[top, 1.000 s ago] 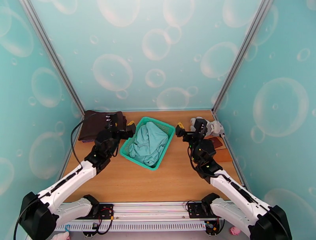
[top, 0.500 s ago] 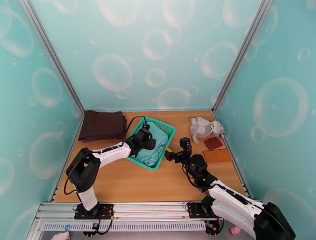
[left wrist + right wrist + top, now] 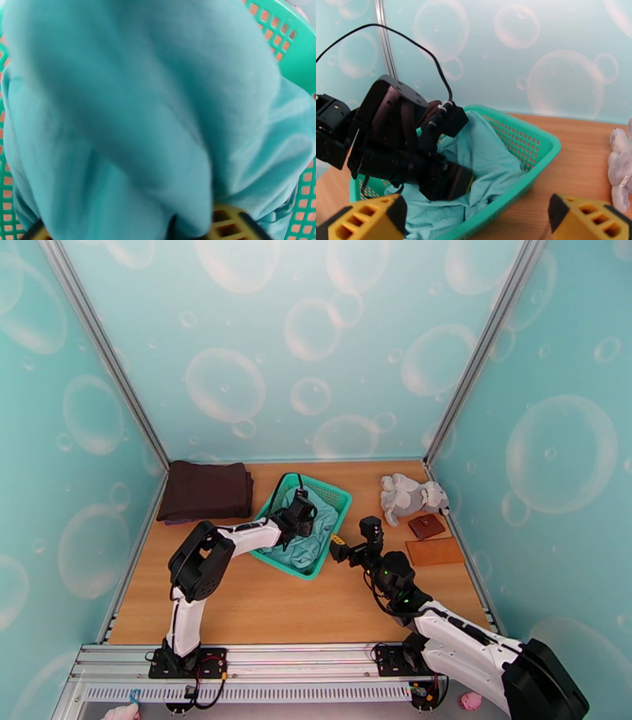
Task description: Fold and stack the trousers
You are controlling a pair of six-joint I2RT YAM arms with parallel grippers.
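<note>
The trousers (image 3: pixel 310 546) lie crumpled as light teal cloth in the green basket (image 3: pixel 341 497) at mid table. My left gripper (image 3: pixel 303 515) reaches into the basket from the left and presses down into the cloth. In the left wrist view the trousers (image 3: pixel 138 98) bulge close to the lens, and the left gripper (image 3: pixel 130 231) has a thick fold bunched between its fingers, with the basket (image 3: pixel 292 59) mesh around. My right gripper (image 3: pixel 338 545) hovers open just off the basket's right side. From the right wrist, the right gripper (image 3: pixel 478 221) faces the basket (image 3: pixel 537 138), trousers (image 3: pixel 486 158) and left wrist.
A dark brown folded garment (image 3: pixel 205 489) lies at the back left. A grey plush toy (image 3: pixel 407 494), a small brown wallet (image 3: pixel 426 526) and a tan flat board (image 3: pixel 434 551) sit at the right. Bare wood lies in front of the basket.
My left arm swung from beside the brown garment into the basket and closed on the cloth. The right gripper moved toward the front along the basket's right side and stayed open.
</note>
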